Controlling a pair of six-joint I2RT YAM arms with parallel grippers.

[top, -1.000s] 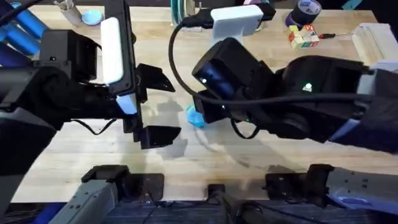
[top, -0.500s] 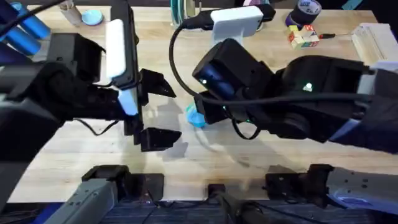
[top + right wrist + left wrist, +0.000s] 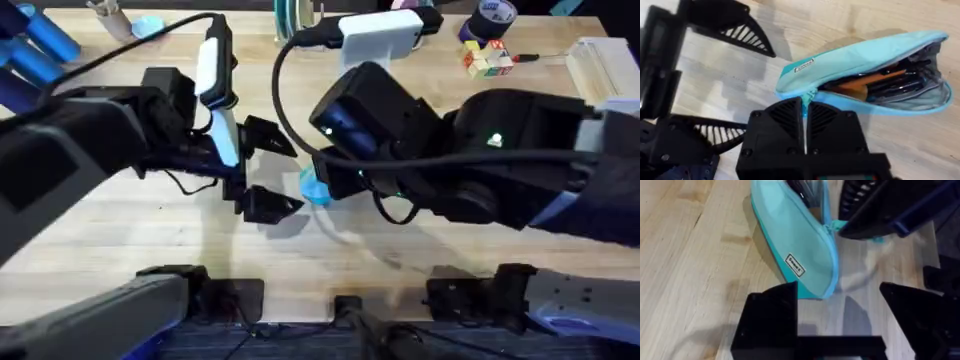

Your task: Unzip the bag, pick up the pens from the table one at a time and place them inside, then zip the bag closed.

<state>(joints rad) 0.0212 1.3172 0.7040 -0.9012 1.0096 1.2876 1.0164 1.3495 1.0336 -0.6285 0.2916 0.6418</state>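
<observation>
Bag: soft light-turquoise fabric pencil pouch (image 3: 860,57) with matching zipper, lying on its side on the pale wooden butcher-block bench (image 3: 420,250). In the overhead view just one turquoise end shows, between the two arms near mid-bench.
Zipper state: mouth gapes along most of its length; closing stroke judged not yet done.
Contents: slim stick pens (image 3: 875,82) inside the open mouth, one orange barrel among dark ones. Count unclear.
Loading step: judged finished or nearly so; no loose pen seen on the bare bench.
Right claw (image 3: 804,112): fingers pressed together on the small turquoise zipper pull at the pouch's closed end.
Left claw (image 3: 840,315): black fingers spread wide, holding nothing, set just beside the pouch's rounded end with the white label (image 3: 794,265), not touching it.
Handling, weight: light; it will slide on the smooth wood if the pull is dragged alone.
Handling, stiffness: limp cloth, bunches and buckles under a push; the teeth may snag on slack fabric or on a pen end that sticks up.
Where to take hold: pinch the fabric end behind the slider with the left claw as an anchor, then draw the pull along the tooth line with the right.
Risk: the pull tab is small and could slip out of the pinch.
</observation>
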